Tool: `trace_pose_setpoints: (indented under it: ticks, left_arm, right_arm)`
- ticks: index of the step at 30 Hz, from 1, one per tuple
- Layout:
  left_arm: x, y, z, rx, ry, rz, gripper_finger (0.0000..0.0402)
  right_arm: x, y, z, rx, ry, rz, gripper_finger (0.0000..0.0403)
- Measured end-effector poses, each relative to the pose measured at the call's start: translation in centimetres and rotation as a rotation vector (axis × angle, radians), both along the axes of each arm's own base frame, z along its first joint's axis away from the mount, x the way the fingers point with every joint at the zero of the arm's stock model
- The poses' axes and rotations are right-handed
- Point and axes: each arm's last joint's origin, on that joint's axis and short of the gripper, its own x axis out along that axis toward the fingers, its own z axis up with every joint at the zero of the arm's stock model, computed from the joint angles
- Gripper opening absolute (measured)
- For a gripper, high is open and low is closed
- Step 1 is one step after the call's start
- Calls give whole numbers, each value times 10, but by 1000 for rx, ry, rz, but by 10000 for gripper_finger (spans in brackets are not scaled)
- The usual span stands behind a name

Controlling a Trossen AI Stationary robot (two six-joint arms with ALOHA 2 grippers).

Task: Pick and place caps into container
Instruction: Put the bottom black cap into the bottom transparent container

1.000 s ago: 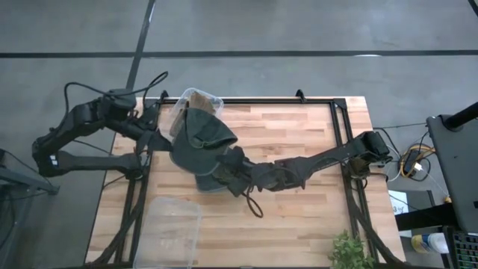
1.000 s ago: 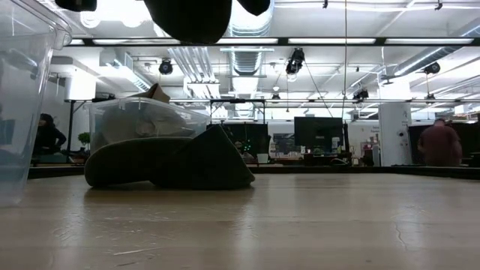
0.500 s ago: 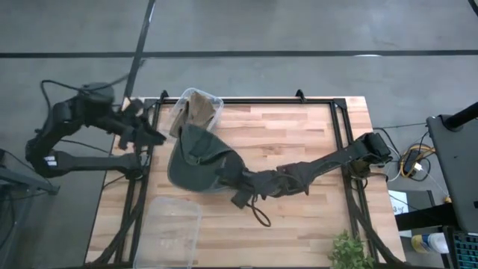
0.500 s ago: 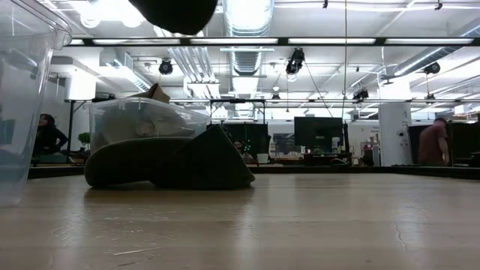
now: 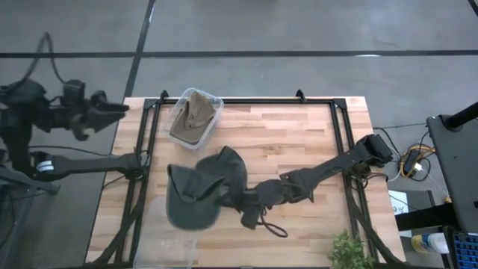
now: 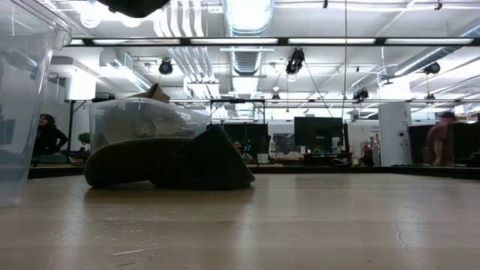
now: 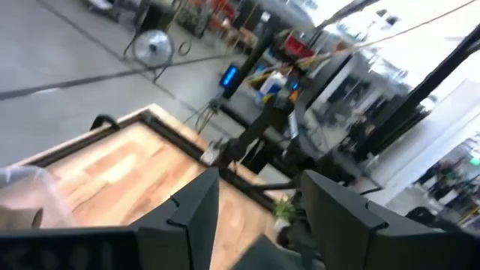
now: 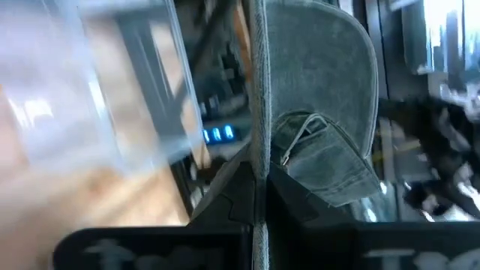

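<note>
My right gripper (image 5: 233, 197) is shut on a dark olive cap (image 5: 198, 190), carried high above the table's near-left part, partly over an empty clear container (image 5: 173, 237). The cap's underside shows at the top of the low view (image 6: 131, 6). A second clear container (image 5: 196, 118) at the far left holds tan and darker fabric. In the low view, another dark olive cap (image 6: 169, 161) lies at table level in front of that container (image 6: 142, 120). My left gripper (image 5: 116, 110) is open and empty, beyond the table's left edge. My right gripper (image 8: 255, 196) pinches a thin edge of the olive cap (image 8: 259, 142) between its two fingers, coming from the table's right side. How many layers, I cannot tell. The cap is lifted clear, spreading out beyond the fingers with its rounded brim (image 5: 190, 209) toward the near-left.
Black frame rails (image 5: 340, 127) run along the table's sides. A small green plant (image 5: 347, 250) stands at the near-right corner. A dark cord loop (image 5: 272, 228) hangs under the right arm. People stand in the room behind (image 6: 439, 142). Bare wood lies at centre and far right.
My right gripper has carried the olive cap from beside the far-left container toward the near edge, and it is now partly over the near-left container. In the low view the cap has moved left and shows less. My left arm has drawn back off the table's left edge.
</note>
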Motion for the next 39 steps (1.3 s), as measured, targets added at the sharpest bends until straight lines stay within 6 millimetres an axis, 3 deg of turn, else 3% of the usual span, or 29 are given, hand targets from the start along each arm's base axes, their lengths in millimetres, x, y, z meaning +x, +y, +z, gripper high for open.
trace_pose_setpoints:
  ticks: [7,15,25,30,34,39]
  left_arm:
    - [6,3,-3,-6,25,19,183]
    - [17,7,-6,-22,67,19,183]
    - [17,8,-7,-19,88,41,183]
    - [16,7,-8,-17,89,43,183]
    - [16,8,-8,-18,91,43,183]
    - [16,7,-11,-27,119,43,183]
  right_arm:
    - [9,9,-6,95,-47,124,11]
    - [49,25,-39,10,-76,111,12]
    - [92,62,-59,-52,165,115,13]
    - [100,72,-62,-81,256,105,13]
    - [105,74,-59,3,269,57,14]
    - [107,76,-67,1,265,9,57]
